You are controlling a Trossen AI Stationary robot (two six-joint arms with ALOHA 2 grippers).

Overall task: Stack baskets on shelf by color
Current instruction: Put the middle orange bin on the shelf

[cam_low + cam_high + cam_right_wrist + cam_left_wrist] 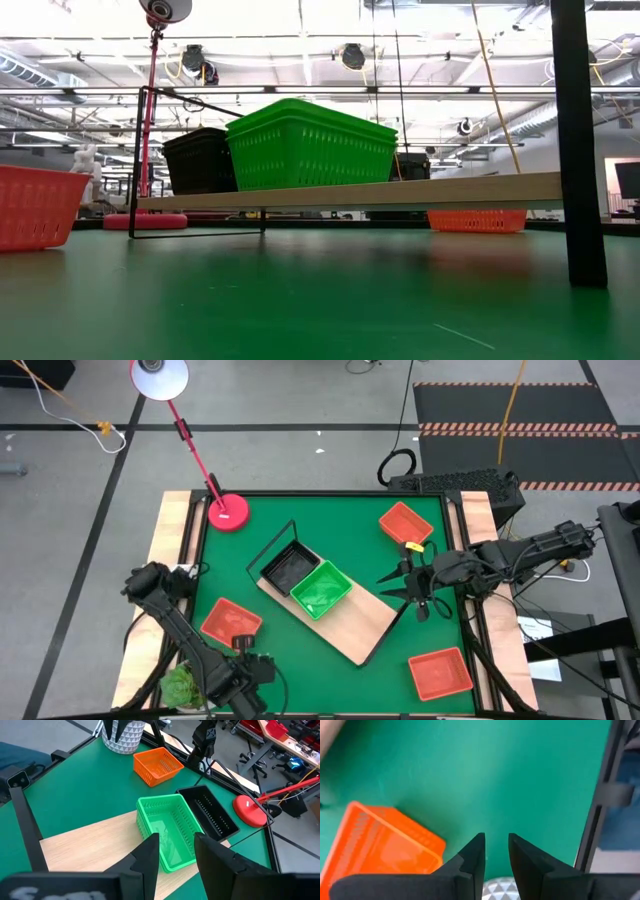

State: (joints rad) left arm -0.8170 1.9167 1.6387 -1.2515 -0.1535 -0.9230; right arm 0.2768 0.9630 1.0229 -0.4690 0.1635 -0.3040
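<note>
The light-wood shelf (355, 622) lies slantwise mid-table. A black basket (289, 567) and a green basket (321, 590) stand side by side on its far-left half, and both also show in the low view (200, 160) (310, 145). Three red-orange baskets rest on the mat: near-left (230, 622), far-right (405, 523) and near-right (440, 672). My right gripper (410, 588) hovers open off the shelf's right end, over the green mat. My left gripper (496, 851) stays by the near-left red basket (380, 845), open by a narrow gap and holding nothing.
A red lamp base (229, 512) stands at the mat's far-left corner, its stem leaning away. A potted plant (180, 685) in a white patterned pot (122, 735) sits at the near-left corner. A dark upright post (575, 140) stands close in the low view. Bare mat lies near the shelf.
</note>
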